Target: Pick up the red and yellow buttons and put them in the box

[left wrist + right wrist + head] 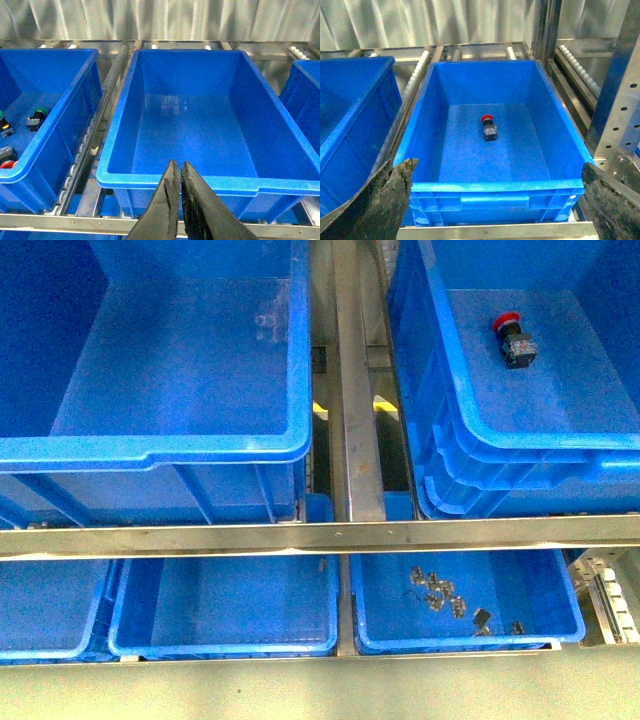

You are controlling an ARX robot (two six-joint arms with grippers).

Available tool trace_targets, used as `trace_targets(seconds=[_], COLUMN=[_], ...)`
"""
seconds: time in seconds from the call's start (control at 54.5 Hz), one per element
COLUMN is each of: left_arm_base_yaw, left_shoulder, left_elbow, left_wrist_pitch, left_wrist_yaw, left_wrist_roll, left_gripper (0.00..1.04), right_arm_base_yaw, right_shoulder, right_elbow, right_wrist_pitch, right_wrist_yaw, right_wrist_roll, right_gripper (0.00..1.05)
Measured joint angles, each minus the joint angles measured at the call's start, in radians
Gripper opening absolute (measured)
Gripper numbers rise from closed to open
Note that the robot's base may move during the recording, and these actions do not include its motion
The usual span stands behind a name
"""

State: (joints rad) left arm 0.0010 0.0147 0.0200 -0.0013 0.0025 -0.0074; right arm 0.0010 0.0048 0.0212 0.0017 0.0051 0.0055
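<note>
A red button (515,338) lies on its side on the floor of the right-hand blue crate (520,445). My right gripper (496,167) hangs open in front of that crate (495,186), its fingers wide apart and well short of the red button (488,126). The box (150,448) to the left is empty. Just before the near rim of the box (125,177), my left gripper (178,164) is shut on nothing. A third crate (60,125) holds green-capped switches (36,117) and a red cap (7,164) at its edge. Yellow buttons are out of view.
A steel rail (320,537) crosses in front of the crates, and a steel divider (358,390) runs between them. Below sit shallow blue trays (225,635); one (540,630) holds small metal parts (440,595). A perforated upright (620,100) stands beside the right crate.
</note>
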Motion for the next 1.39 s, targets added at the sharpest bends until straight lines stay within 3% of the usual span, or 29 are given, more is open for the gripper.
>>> trace_targets(seconds=[0.807, 0.935, 1.064, 1.265, 1.394], left_arm_base_yaw=[0.000, 0.000, -0.001, -0.001, -0.001], left_shoulder=[0.000, 0.000, 0.000, 0.000, 0.000], left_elbow=[0.000, 0.000, 0.000, 0.000, 0.000], left_wrist_pitch=[0.002, 0.000, 0.001, 0.001, 0.001], left_wrist_yaw=[-0.003, -0.002, -0.007, -0.004, -0.003], left_wrist_roll=[0.000, 0.000, 0.000, 0.000, 0.002], left_gripper=[0.03, 0.24, 0.60, 0.98, 0.97], right_arm_base_yaw=[0.000, 0.000, -0.002, -0.002, -0.001], right_shoulder=[0.000, 0.000, 0.000, 0.000, 0.000], right_elbow=[0.000, 0.000, 0.000, 0.000, 0.000], right_wrist_pitch=[-0.002, -0.002, -0.003, -0.003, -0.003], right_wrist_yaw=[-0.003, -0.006, -0.013, -0.009, -0.006], right_wrist_roll=[-0.002, -0.002, -0.003, -0.003, -0.003], right_gripper=[0.99, 0.99, 0.99, 0.99, 0.99])
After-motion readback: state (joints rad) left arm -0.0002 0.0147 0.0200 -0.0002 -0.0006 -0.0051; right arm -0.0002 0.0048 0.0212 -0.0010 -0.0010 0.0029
